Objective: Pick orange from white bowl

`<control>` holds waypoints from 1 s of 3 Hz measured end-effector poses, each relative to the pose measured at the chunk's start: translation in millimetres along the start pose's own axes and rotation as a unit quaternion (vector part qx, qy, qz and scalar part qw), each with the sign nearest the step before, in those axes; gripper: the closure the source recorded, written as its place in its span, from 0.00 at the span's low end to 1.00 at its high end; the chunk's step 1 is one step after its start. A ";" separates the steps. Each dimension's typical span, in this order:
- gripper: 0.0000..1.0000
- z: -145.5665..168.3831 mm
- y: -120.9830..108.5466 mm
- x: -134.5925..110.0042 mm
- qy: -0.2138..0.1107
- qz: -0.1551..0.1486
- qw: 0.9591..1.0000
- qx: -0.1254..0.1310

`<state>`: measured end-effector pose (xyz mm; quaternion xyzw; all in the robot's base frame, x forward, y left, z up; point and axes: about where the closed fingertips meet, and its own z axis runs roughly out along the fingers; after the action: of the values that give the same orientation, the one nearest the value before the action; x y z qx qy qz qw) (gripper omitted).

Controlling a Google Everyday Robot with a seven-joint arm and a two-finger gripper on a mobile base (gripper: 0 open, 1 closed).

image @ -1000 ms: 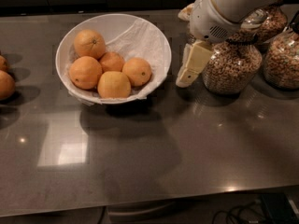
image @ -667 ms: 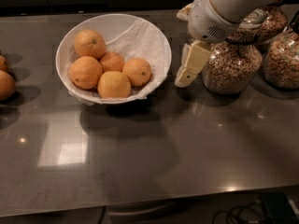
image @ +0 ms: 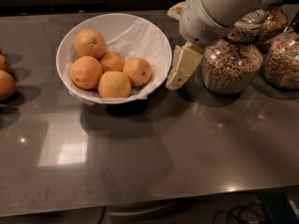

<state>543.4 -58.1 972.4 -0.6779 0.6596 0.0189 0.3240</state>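
Note:
The white bowl [image: 159,41], lined with crumpled white paper, stands on the dark counter at the upper left of centre. It holds several oranges. One orange [image: 138,71] with a small dark dot lies at the right side, another [image: 89,43] at the back left, and a paler, yellower one [image: 114,84] at the front. My gripper [image: 172,46] hangs just right of the bowl's rim, open and empty. One cream finger [image: 184,65] points down beside the bowl; the other [image: 174,9] peeks out behind the white wrist.
Glass jars of cereal [image: 231,62] [image: 282,59] stand right behind and right of the gripper. Two loose oranges [image: 7,84] lie at the counter's left edge. The counter's front edge runs along the bottom.
The gripper has shifted slightly left and down, closer to the bowl's right rim. The bowl and oranges have not moved.

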 end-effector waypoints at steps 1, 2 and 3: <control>0.00 20.3 -3.0 -24.2 -0.025 -0.027 0.999 -0.013; 0.00 20.4 -2.9 -24.3 -0.025 -0.028 0.999 -0.013; 0.00 12.7 -1.3 -27.4 -0.027 -0.027 0.999 0.001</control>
<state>546.2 -28.1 975.3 -0.6944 0.6319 0.0277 0.3432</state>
